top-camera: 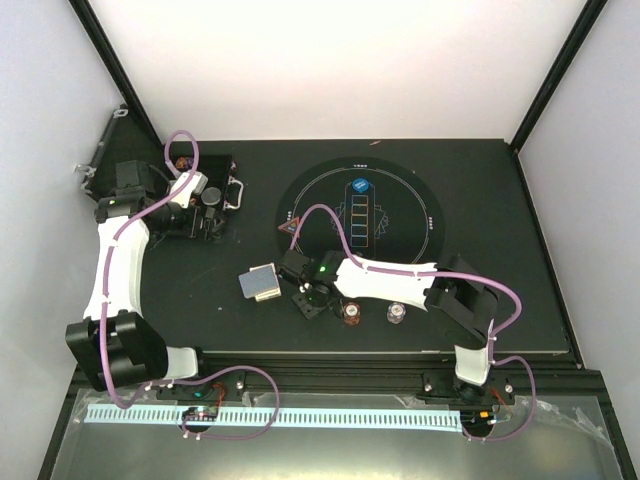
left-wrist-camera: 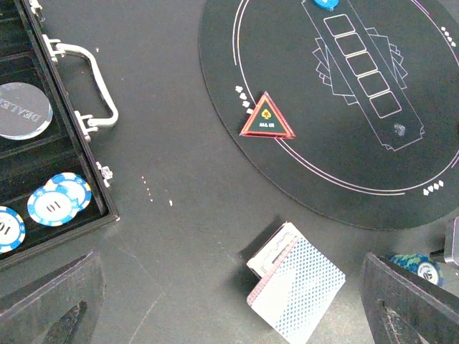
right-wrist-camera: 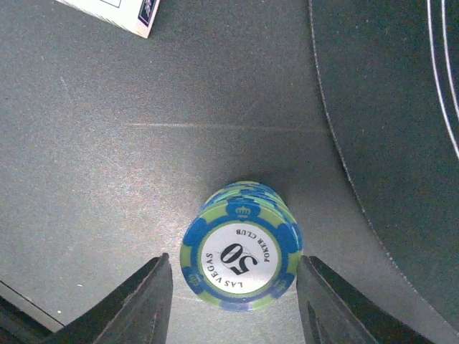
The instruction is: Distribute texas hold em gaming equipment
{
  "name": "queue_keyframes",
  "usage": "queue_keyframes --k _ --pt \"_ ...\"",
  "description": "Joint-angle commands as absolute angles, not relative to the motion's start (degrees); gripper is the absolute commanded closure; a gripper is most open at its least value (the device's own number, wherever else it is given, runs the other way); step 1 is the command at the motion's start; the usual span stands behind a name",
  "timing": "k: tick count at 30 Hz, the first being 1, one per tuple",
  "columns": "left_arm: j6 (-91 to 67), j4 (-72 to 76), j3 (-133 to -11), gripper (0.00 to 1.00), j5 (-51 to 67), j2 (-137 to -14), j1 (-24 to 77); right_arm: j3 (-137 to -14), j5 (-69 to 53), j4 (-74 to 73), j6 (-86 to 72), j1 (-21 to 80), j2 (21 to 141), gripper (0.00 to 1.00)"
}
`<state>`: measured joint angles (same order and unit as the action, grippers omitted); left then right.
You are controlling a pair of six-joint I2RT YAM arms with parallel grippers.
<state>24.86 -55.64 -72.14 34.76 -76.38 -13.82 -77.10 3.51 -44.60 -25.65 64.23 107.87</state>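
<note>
The table (top-camera: 500,300) is dark grey and matte, with fine scratches and some small white specks. White walls (top-camera: 330,70) stand around it, with black frame posts in the corners. A big round black mat (top-camera: 405,245) with thin white lines lies right of the middle. A black case (left-wrist-camera: 14,165) lies open at the left, and its metal handle (left-wrist-camera: 97,79) points toward the mat.

The chips (right-wrist-camera: 242,256) under the right gripper (right-wrist-camera: 235,287) make a short stack on the bare table, just beside the near-left edge of the mat. They are teal with light green stripes, and the white centre of the top chip reads "50 LAS VEGAS POKER CLUB". The jaws stand apart, one on each side of the stack and very near to it. A thin gap shows on the left side, so the gripper does not yet clamp it.

The left gripper (left-wrist-camera: 229,304) hangs over the open case, spread wide and holding nothing. On the table lies a small deck of cards (left-wrist-camera: 297,287) with grey-blue patterned backs, a little fanned.

A red triangle marker (left-wrist-camera: 267,118) and a blue button (top-camera: 361,185) lie on the mat. Blue-white "10" chips (left-wrist-camera: 61,197) and a clear dealer button (left-wrist-camera: 21,111) lie in the case. A red-brown stack (top-camera: 352,313) and a white stack (top-camera: 397,314) stand near the front edge of the mat.
</note>
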Motion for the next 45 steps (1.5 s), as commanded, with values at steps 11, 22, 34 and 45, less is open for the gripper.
queue_keyframes --k 11,22,34,45 --pt "25.0 -55.7 -73.1 0.01 35.9 -75.0 -14.5 -77.6 7.2 -45.6 -25.3 64.2 109.2 0.52" --pt "25.2 -55.8 -73.3 0.01 36.3 -75.1 -14.8 -78.8 7.9 -46.2 -25.1 64.6 109.3 0.51" --pt "25.7 -56.1 -73.9 0.01 36.4 -75.3 -15.5 -78.9 7.7 -45.8 -25.3 64.6 109.5 0.67" --pt "25.8 -56.5 -74.8 0.01 36.4 -75.4 -15.8 -81.5 8.2 -47.2 -25.5 64.2 106.4 0.96"
